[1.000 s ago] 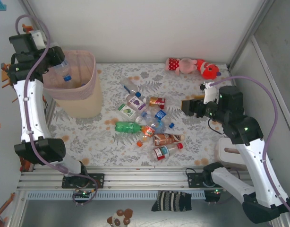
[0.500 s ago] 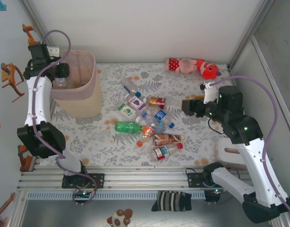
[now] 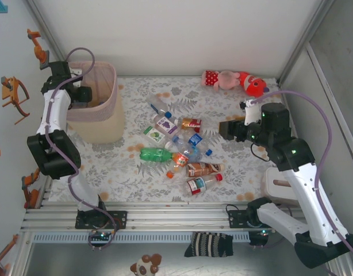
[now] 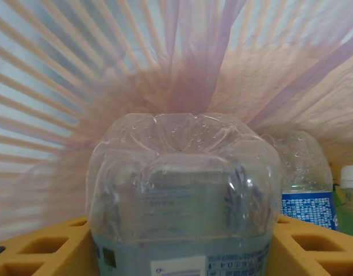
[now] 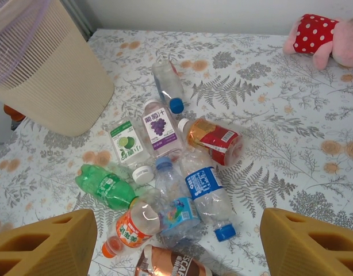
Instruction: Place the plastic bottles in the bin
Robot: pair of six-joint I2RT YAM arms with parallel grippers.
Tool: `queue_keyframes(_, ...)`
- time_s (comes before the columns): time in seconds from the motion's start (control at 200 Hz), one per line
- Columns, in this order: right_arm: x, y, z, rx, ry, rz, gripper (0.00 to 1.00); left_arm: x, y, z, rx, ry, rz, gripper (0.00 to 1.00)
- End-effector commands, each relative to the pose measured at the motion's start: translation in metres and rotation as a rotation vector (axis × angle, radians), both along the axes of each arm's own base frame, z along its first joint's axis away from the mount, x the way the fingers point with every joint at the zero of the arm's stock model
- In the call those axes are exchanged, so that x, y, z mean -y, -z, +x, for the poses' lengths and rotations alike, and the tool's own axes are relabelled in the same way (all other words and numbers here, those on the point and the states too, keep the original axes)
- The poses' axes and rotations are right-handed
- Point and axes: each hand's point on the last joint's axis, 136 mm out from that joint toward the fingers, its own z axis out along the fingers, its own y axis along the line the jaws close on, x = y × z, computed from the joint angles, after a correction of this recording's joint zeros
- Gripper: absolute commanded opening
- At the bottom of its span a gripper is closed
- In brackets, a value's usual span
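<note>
The left end effector [image 3: 80, 95] is hanging inside the bin [image 3: 102, 123], which is standing at the far left corner of the counter [image 3: 245, 172]. A clear bottle [image 4: 182, 172] is sitting between its fingers [image 4: 44, 253]; whether they are clamping it I cannot tell. The right end effector [image 3: 227, 130] is hovering with fingers apart and empty, right of the plastic bottles [image 3: 176, 150] lying mid-counter.

Pink-and-red plush toy [image 3: 234, 81] on floral tablecloth [image 3: 211, 106]; striped sock [image 3: 209, 244] nearer.

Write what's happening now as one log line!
left hand: releases clear bottle inside bin | right hand: open, above bottle pile
</note>
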Motion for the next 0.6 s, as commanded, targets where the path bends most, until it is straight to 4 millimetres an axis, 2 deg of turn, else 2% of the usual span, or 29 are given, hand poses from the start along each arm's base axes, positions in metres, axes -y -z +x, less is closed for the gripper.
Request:
queue_keyframes(0.0,-0.001,-0.004,0.001,0.026,-0.005,0.0,0.74,0.005,0.007,-0.001,-0.012,-0.011,-0.05,0.69)
queue_keyframes(0.175,0.001,-0.003,0.0,0.018,0.005,-0.005,0.74,0.01,-0.007,-0.005,0.024,-0.016,-0.082,0.76)
queue_keyframes(0.416,0.003,0.003,0.004,-0.024,0.049,0.023,0.74,0.024,-0.048,-0.012,0.119,-0.002,-0.157,0.8)
queue_keyframes(0.596,0.003,0.013,0.006,-0.081,0.076,0.036,0.74,0.04,-0.081,-0.025,0.185,0.034,-0.232,0.81)
